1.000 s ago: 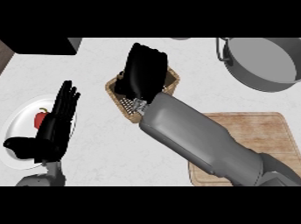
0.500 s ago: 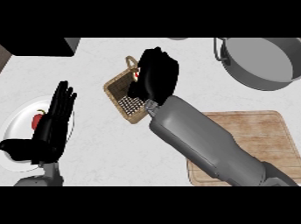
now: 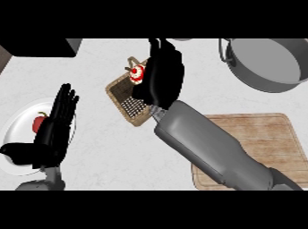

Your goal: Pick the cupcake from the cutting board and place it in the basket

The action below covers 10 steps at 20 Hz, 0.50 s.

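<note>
Cupcake [image 3: 138,73] red-and-white topped, sitting in wicker basket [image 3: 125,96], right hand [image 3: 162,74] released with fingers straight just beside it, left hand [image 3: 56,123] open, resting over plate [image 3: 18,129].

We see a pale wood cutting board [image 3: 275,134] with visible grain, a woven wicker basket [image 3: 127,96] left of it, and a dull grey metal pot [image 3: 269,62] above it on the matt speckled counter [image 3: 110,147].

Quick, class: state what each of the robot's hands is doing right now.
Left hand: open, holding nothing, fingers up over the plate.
Right hand: open, holding nothing, beside the cupcake in the basket.
</note>
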Motion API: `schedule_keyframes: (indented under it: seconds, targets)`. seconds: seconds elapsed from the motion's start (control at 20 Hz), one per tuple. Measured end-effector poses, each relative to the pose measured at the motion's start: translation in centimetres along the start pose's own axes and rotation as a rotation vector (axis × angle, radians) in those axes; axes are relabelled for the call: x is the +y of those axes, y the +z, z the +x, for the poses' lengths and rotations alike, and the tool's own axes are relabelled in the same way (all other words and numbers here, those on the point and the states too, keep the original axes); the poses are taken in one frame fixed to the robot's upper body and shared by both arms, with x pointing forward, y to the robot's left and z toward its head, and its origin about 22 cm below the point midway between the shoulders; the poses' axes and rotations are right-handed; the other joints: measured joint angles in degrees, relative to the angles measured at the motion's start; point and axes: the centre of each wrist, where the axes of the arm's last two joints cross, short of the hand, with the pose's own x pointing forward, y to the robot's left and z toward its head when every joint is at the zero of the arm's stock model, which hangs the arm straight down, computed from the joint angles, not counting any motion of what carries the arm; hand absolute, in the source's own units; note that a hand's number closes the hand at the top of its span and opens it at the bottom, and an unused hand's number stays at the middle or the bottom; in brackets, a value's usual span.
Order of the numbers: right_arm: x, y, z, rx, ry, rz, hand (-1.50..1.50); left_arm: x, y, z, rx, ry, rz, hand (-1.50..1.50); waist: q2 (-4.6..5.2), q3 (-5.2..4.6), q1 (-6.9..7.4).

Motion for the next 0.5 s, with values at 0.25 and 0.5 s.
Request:
schedule_keyframes:
  seconds: [0.25, 0.5]
  targets:
    - [-0.9, -0.1, 0.6, -0.042, -0.021, -0.124, -1.5, 0.2, -0.1, 0.2, 0.001, -0.001, 0.006, 0.0, -0.16, -0.01, -0.55]
    - [-2.8, -0.2, 1.4, -0.038, -0.05, -0.225, -1.5, 1.0, 0.2, 0.1, 0.009, -0.004, 0.024, 0.0, -0.45, -0.01, -1.3]
